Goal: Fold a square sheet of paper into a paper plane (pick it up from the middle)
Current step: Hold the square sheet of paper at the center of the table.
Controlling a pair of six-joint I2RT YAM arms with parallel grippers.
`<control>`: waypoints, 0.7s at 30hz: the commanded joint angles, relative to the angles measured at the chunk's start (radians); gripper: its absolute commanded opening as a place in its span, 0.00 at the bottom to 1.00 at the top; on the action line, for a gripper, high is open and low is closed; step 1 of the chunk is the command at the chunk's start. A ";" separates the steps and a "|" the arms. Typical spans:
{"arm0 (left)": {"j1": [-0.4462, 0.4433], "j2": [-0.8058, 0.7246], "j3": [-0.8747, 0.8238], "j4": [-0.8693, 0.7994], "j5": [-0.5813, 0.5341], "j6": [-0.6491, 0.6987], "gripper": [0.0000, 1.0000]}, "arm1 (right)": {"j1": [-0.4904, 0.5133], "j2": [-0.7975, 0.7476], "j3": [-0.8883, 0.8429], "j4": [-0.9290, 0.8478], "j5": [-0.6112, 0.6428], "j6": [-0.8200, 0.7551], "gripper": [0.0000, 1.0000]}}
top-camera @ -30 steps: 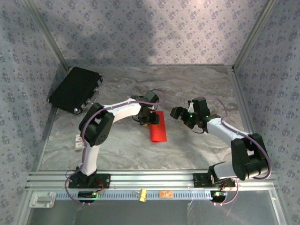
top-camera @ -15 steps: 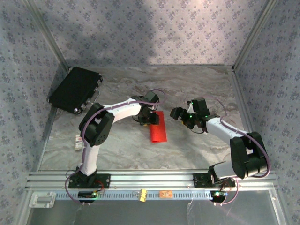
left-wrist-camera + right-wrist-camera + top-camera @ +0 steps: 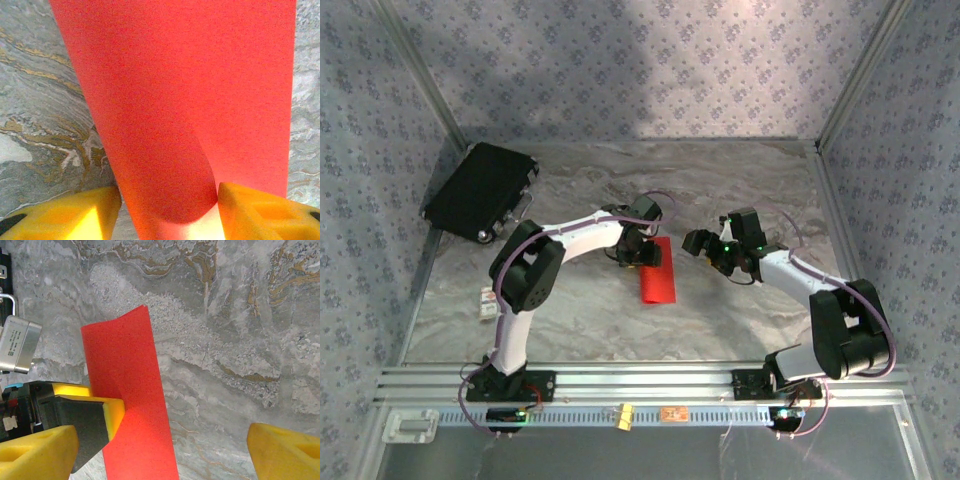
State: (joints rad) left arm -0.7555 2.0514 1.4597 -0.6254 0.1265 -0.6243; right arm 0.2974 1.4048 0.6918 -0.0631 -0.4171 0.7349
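The square sheet of paper (image 3: 657, 275), showing as a narrow red strip, had barely shifted on the worktop (image 3: 720, 180), well right of the black case (image 3: 480, 190). The left fingers (image 3: 80, 215) stayed half-closed on a raised hump at its end nearer the case. The right fingers (image 3: 285, 450) hung wide apart and empty beyond it, so the fold probably had not advanced.
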 commanded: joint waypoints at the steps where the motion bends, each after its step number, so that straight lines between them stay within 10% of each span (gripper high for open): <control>1: 0.016 0.056 -0.005 -0.075 -0.114 0.018 0.57 | 0.008 0.006 0.017 -0.018 -0.011 -0.017 0.89; 21: 0.019 0.052 -0.023 -0.059 -0.122 0.008 0.50 | 0.009 0.010 0.024 -0.028 -0.005 -0.020 0.90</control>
State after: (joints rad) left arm -0.7555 2.0518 1.4578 -0.6304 0.1104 -0.6285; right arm 0.3000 1.4071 0.6918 -0.0639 -0.4168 0.7322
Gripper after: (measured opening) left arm 0.505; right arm 0.901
